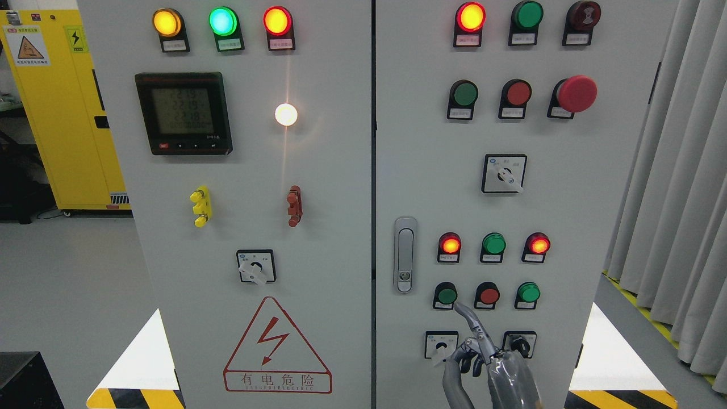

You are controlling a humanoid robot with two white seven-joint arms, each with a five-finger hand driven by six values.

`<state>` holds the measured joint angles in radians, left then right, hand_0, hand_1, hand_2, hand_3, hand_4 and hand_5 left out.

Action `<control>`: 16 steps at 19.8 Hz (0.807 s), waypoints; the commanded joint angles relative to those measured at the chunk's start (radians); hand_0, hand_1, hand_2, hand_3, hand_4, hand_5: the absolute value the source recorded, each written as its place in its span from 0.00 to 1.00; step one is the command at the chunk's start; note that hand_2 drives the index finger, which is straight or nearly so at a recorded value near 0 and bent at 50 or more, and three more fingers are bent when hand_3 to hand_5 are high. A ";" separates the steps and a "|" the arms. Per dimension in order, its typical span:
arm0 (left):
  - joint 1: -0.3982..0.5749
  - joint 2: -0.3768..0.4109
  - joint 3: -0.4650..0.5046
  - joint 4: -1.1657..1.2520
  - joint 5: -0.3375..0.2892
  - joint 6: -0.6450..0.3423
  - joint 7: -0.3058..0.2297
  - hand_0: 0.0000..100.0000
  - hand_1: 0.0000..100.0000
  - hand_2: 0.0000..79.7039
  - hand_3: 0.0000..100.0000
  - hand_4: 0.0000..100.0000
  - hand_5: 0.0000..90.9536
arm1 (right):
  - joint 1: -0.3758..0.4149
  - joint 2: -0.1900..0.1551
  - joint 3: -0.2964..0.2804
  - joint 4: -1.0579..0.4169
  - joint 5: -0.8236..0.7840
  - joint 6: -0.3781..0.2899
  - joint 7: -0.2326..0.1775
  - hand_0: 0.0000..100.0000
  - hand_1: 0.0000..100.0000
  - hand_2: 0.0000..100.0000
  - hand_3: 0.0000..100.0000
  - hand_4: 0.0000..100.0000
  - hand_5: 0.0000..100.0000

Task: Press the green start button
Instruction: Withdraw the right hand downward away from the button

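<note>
The grey control cabinet (341, 170) fills the view. On its right door, a lower row holds a green push button (447, 295), a red button (488, 295) and a second green button (529, 292). My right hand (477, 349) comes up from the bottom edge. Its index finger (467, 318) is stretched out and the other fingers are curled, holding nothing. The fingertip sits just below and to the right of the left green button, at its label; I cannot tell if it touches. The left hand is out of view.
Above the row are three indicator lamps (493, 244). Below it are two rotary switches (441, 345). A door latch (404, 255) is to the left. Higher up are another green button (465, 94), a red one and a red emergency stop (576, 94). Curtains hang at the right (676, 199).
</note>
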<state>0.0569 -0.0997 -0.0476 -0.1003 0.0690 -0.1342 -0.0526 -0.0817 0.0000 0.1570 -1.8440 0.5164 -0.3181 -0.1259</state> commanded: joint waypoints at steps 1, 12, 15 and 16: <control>0.000 0.000 0.000 0.001 0.000 0.001 0.000 0.12 0.56 0.00 0.00 0.00 0.00 | 0.051 -0.017 0.052 -0.084 -0.294 0.001 0.026 0.82 0.76 0.00 0.24 0.29 0.25; 0.000 0.000 0.000 -0.001 0.000 0.001 0.000 0.12 0.56 0.00 0.00 0.00 0.00 | 0.068 -0.018 0.053 -0.087 -0.309 -0.001 0.028 0.67 0.67 0.00 0.19 0.24 0.19; 0.000 0.000 0.000 0.001 0.000 0.001 0.000 0.12 0.56 0.00 0.00 0.00 0.00 | 0.068 -0.018 0.056 -0.087 -0.309 -0.001 0.028 0.65 0.67 0.00 0.19 0.24 0.19; 0.000 0.000 0.000 -0.001 0.000 0.001 0.000 0.12 0.56 0.00 0.00 0.00 0.00 | 0.068 -0.018 0.059 -0.087 -0.309 -0.001 0.028 0.64 0.67 0.00 0.19 0.24 0.19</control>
<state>0.0569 -0.0997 -0.0476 -0.1002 0.0690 -0.1342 -0.0526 -0.0049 0.0000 0.1981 -1.9103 0.2269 -0.3183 -0.0984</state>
